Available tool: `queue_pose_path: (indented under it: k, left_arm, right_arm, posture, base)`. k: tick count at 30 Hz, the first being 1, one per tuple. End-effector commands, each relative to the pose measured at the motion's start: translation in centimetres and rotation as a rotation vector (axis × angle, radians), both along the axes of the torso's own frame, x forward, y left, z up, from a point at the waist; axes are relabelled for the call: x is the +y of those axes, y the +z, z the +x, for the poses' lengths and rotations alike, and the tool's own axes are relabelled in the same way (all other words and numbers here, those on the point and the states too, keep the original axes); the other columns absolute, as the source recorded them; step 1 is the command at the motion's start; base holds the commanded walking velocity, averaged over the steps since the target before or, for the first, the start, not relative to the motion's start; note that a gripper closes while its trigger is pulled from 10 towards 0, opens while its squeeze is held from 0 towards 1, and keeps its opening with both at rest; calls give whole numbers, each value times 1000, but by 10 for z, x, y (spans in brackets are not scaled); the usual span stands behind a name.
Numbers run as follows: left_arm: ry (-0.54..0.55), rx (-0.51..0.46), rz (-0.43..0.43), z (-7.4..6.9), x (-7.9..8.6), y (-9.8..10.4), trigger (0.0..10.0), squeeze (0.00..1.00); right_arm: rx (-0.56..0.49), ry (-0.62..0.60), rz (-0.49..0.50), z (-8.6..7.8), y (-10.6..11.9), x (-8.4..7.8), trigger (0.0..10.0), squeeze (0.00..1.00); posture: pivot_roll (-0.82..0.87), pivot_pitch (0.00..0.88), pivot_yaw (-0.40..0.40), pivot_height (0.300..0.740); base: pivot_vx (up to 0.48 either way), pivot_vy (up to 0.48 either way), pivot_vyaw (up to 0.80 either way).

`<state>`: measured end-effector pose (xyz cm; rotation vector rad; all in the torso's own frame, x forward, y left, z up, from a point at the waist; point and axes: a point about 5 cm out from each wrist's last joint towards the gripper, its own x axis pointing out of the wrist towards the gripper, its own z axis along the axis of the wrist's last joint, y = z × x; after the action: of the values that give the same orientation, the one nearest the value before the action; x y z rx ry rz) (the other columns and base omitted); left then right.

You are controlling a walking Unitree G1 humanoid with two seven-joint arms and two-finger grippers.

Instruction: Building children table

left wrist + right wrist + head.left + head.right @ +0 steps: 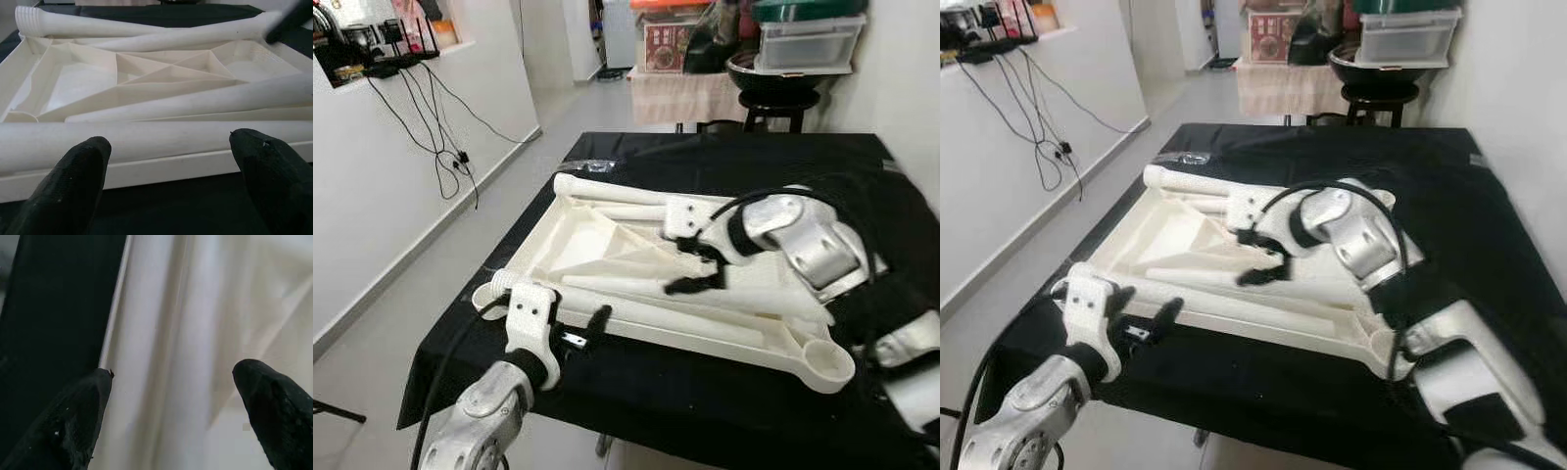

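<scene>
A white plastic child's table top lies upside down on a black-covered table, its ribbed underside facing up. Several white legs rest on it: one along the far rim, one across the middle, one along the near rim. My left gripper is open at the near left edge, just short of the near leg. My right gripper hangs open over the middle of the top, with a white leg below its fingers. Neither holds anything.
The black table's near edge drops to the floor by my left arm. A white wall with dangling cables runs on the left. Beyond the table stand a black stool with a bowl and stacked boxes. A clear wrapper lies at the far left.
</scene>
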<state>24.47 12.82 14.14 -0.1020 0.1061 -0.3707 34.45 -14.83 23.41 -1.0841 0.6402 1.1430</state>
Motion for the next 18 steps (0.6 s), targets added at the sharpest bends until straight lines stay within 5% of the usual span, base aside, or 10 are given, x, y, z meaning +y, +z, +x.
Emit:
queue_pose_path:
  k: [1, 10, 18]
  left_arm:
    - [-12, 7, 15, -1, 1, 0, 10000, 0]
    - [-28, 20, 8, -3, -2, -1, 10000, 0]
    - [-41, 32, -4, -6, -5, -2, 10000, 0]
  right_arm:
    - [16, 15, -40, -1, 1, 6, 10000, 0]
    - [-45, -193, -214, 25, -17, -6, 10000, 0]
    - [-33, -212, -274, 29, -20, -3, 10000, 0]
  posture:
    - [-98, 33, 44, 740]
    - [-99, 35, 35, 740]
    - [-104, 38, 24, 740]
  base:
    - [0, 0, 0]
    - [0, 0, 0]
    - [0, 0, 0]
